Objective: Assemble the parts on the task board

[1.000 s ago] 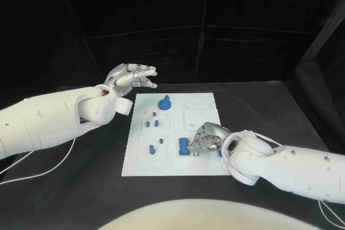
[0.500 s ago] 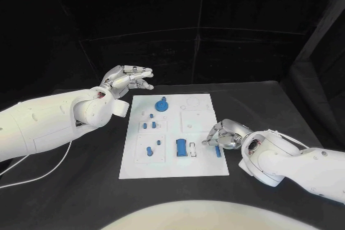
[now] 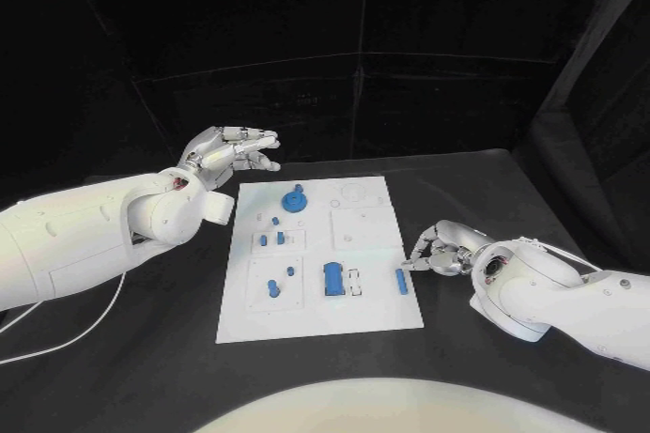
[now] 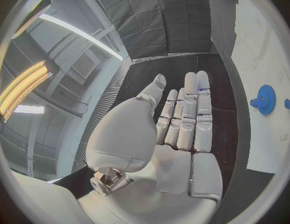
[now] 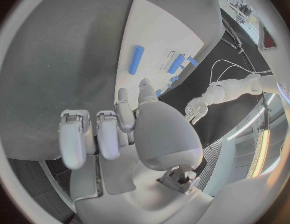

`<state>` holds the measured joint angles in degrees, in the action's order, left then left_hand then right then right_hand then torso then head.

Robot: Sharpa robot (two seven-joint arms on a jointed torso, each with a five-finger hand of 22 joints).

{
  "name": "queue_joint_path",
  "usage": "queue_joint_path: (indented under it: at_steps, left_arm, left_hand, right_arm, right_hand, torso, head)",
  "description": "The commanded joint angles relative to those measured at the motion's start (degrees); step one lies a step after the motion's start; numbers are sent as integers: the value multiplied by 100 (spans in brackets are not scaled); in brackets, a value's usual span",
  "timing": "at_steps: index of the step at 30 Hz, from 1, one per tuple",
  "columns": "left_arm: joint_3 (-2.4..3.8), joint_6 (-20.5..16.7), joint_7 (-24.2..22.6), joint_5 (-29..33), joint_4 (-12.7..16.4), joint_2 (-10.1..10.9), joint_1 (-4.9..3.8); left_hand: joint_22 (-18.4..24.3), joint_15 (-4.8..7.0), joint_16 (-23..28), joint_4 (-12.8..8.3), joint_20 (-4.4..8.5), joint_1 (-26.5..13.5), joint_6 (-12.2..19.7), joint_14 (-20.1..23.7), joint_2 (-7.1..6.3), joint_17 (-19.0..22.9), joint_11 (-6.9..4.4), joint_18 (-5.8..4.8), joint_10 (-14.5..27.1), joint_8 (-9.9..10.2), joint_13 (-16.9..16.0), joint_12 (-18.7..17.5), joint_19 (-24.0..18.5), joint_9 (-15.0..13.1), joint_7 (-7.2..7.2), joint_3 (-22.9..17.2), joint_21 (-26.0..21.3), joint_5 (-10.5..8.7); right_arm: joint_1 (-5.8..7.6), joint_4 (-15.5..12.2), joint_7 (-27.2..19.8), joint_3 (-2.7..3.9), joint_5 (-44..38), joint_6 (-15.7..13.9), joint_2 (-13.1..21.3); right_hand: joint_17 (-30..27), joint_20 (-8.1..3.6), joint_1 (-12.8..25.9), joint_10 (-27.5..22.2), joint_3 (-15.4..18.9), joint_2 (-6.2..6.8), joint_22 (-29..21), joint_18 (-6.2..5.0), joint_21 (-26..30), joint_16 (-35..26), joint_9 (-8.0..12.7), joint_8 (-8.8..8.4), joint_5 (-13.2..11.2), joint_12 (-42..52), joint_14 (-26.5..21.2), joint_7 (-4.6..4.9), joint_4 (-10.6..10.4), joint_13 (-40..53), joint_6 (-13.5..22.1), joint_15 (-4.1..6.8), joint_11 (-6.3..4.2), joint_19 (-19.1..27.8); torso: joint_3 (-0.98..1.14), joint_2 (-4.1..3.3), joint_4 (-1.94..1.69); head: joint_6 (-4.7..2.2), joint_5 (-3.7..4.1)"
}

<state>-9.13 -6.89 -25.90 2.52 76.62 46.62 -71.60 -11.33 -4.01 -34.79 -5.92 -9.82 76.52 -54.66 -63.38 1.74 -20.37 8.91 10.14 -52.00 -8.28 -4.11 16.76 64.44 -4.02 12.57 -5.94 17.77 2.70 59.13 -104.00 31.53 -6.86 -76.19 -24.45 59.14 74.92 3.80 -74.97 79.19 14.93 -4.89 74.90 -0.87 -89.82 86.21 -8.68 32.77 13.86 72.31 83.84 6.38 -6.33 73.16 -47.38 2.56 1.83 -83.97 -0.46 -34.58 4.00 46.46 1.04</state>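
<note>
task board [image 3: 315,306] middle open | right hand [image 3: 441,252] at right edge, seemingly empty

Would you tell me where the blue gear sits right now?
In the head view, the blue gear sits at the task board's far left corner, near the left hand.

On the black table [image 3: 515,184] the white task board [image 3: 368,311] carries blue parts, among them a gear [image 3: 294,201] near its far edge and a bar [image 3: 401,281] at its right edge, just beside the right hand [image 3: 443,250], while the left hand [image 3: 224,151] hangs empty, fingers apart, off the board's far left corner.
</note>
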Motion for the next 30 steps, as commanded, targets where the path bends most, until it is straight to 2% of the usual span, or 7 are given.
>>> queue_joint_path:
  at_steps: [1,10,14,18,25,30]
  left_arm:
    - [2,77,-32,17,4,0,-7]
    - [-4,83,-27,17,-3,1,-6]
    - [-6,85,-24,17,-7,4,-5]
    - [-7,87,-22,17,-9,5,-5]
    - [-8,88,-20,17,-12,5,-4]
    - [-10,91,-19,17,-17,5,-3]
  left_hand:
    - [6,-20,1,-13,1,7,19,26,70,-3,-11,20,37,-24,-1,28,56,-4,-15,36,-22,12]
    - [6,-20,1,-13,1,7,19,26,70,-3,-11,20,37,-24,-1,28,56,-4,-15,36,-22,12]
    - [6,-20,1,-13,1,7,19,26,70,-3,-11,20,37,-24,-1,28,56,-4,-15,36,-22,12]
    - [6,-20,1,-13,1,7,19,26,70,-3,-11,20,37,-24,-1,28,56,-4,-15,36,-22,12]
    - [6,-20,1,-13,1,7,19,26,70,-3,-11,20,37,-24,-1,28,56,-4,-15,36,-22,12]
    - [6,-20,1,-13,1,7,19,26,70,-3,-11,20,37,-24,-1,28,56,-4,-15,36,-22,12]
  right_arm:
    - [0,20,154,0,-284,253,-38]
    - [-71,94,144,-2,-267,461,-209]
    - [-90,121,143,-3,-258,534,-251]
    - [-107,135,160,-4,-254,627,-277]
    - [-119,166,260,-5,-383,769,-308]
    - [-126,183,354,-5,-626,979,-383]
  right_hand:
    - [973,27,92,74,51,1,1510,87,-18,54,8,-43,31,81,497,-5,-6,70,-46,-32,-11,-603]
    - [986,21,196,98,177,73,1510,87,-18,62,23,-70,36,124,501,-17,-90,113,-90,-26,-19,-603]
    - [989,19,198,101,195,85,1510,87,-18,64,19,-61,38,131,502,-25,-97,121,-114,-23,-23,-603]
    - [994,15,171,106,206,96,1510,87,-18,67,6,-37,43,143,503,-38,-89,133,-158,-16,-34,-603]
    - [999,3,51,93,209,114,1510,87,-18,69,-11,-28,30,134,503,-45,-24,132,-170,-6,-45,-603]
    - [1008,-1,-125,83,197,126,1510,87,-18,73,-23,-34,-2,132,504,-39,95,140,-155,-5,-41,-603]
  torso:
    - [2,2,-12]
    - [3,-6,-6]
    - [-5,-1,-1]
    - [-6,0,-14]
    - [-1,-2,-23]
    - [0,-1,-22]
  head:
    - [8,10]
    - [11,5]
    - [23,27]
    - [29,33]
    - [37,38]
    - [34,30]
